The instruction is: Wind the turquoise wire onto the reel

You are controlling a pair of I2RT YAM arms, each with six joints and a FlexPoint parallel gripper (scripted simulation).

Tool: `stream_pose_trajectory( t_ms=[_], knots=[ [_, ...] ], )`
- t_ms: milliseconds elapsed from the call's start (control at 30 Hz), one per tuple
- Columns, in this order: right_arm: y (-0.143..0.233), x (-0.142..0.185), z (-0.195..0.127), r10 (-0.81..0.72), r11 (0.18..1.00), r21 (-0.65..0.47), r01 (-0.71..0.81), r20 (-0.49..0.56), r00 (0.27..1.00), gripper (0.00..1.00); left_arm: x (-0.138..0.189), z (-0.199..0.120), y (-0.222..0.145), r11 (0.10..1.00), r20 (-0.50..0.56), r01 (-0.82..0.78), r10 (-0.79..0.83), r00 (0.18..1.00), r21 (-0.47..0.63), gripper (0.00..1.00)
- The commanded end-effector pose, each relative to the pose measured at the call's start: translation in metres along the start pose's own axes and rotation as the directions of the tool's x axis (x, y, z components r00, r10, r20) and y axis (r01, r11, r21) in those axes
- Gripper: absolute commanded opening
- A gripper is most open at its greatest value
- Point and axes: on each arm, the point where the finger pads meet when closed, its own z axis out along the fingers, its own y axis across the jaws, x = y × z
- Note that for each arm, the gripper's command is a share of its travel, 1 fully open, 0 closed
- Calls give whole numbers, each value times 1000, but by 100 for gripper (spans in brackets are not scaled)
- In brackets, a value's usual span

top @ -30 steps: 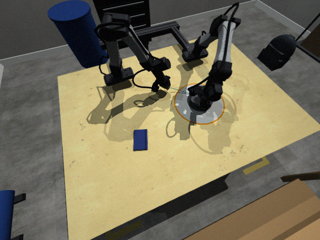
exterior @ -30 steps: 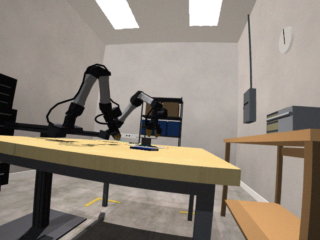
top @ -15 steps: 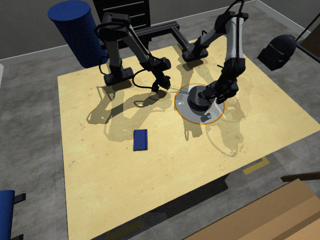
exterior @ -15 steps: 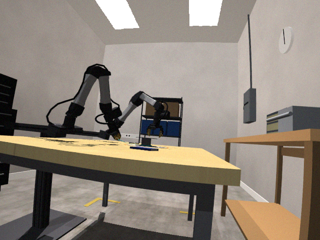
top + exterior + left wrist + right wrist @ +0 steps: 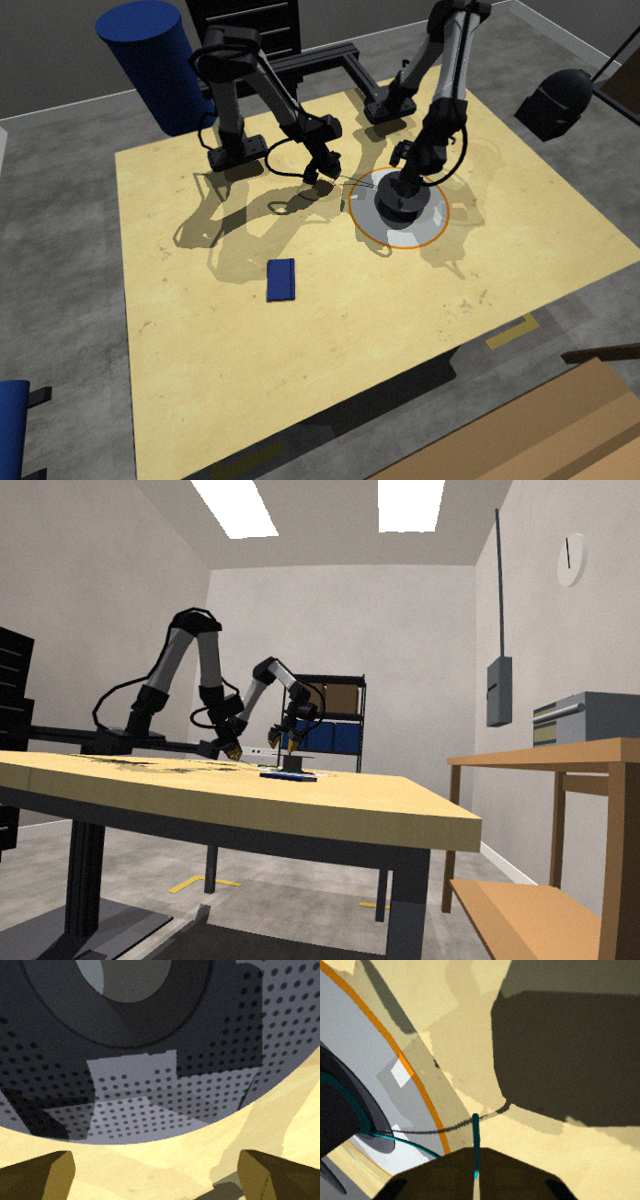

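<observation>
The dark reel with perforated flanges point(image 5: 388, 200) point(image 5: 291, 763) point(image 5: 134, 1119) point(image 5: 382, 1144) lies flat within the orange painted ring point(image 5: 405, 248) point(image 5: 418, 1085) on the pale wooden counter point(image 5: 206, 361) point(image 5: 258, 810). My left claw point(image 5: 407, 189) point(image 5: 282, 747) point(image 5: 156, 1158) stands wide above it. My right claw point(image 5: 336, 177) point(image 5: 234, 754) point(image 5: 476, 1156) pinches the thin turquoise wire point(image 5: 359, 180) point(image 5: 475, 1137), which runs to the reel. A blue notebook point(image 5: 280, 280) point(image 5: 288, 777) lies well apart.

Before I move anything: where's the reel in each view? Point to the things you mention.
Top: right of centre, inside the orange ring point(image 5: 354, 223) point(image 5: 427, 1098), partly hidden by an arm.
Exterior: just below and left of centre, behind the blue notebook point(image 5: 280, 280) point(image 5: 288, 777).
Left wrist: the reel point(image 5: 387, 194) point(image 5: 292, 764) point(image 5: 134, 1073) point(image 5: 363, 1091) fills the upper part, cut off at the top.
Right wrist: left edge, cut off.
Shared landmark: the pale yellow table top point(image 5: 206, 336) point(image 5: 361, 790) point(image 5: 134, 1160) point(image 5: 463, 1098).
</observation>
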Motion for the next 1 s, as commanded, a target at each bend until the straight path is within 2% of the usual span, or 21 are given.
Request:
stream_pose_trajectory(
  t_ms=[0,100,167,200,367,467,667,733,767,967],
  knots=[
    [15,7,-3,3,1000,-23,-3,-18,1000,0,-21,-11,-22,944,100,330,-329,939,7,82],
    [15,7,-3,3,1000,-23,-3,-18,1000,0,-29,-10,-27,891,105,452,-453,885,32,82],
    [15,7,-3,3,1000,-23,-3,-18,1000,0,-29,-10,-27,891,105,452,-453,885,32,82],
    [15,7,-3,3,1000,-23,-3,-18,1000,0,-30,-9,-26,824,120,564,-566,816,53,82],
    [16,7,-3,3,1000,-23,-3,-18,1000,0,-31,-6,-19,633,116,768,-773,623,97,82],
    [16,7,-3,3,1000,-23,-3,-18,1000,0,-30,-6,-14,493,99,862,-870,483,119,82],
    [16,7,-3,3,1000,-23,-3,-18,1000,0,-28,-9,-11,162,67,975,-986,154,153,82],
    [16,7,-3,3,1000,-23,-3,-18,1000,0,-28,-9,-11,162,67,975,-986,154,153,82],
    [16,7,-3,3,1000,-23,-3,-18,1000,0,-28,-9,-10,25,57,985,-998,15,169,82],
    [16,7,-4,3,1000,-23,-3,-18,1000,0,-27,-12,-10,-297,49,928,-948,-315,224,82]
  ],
)
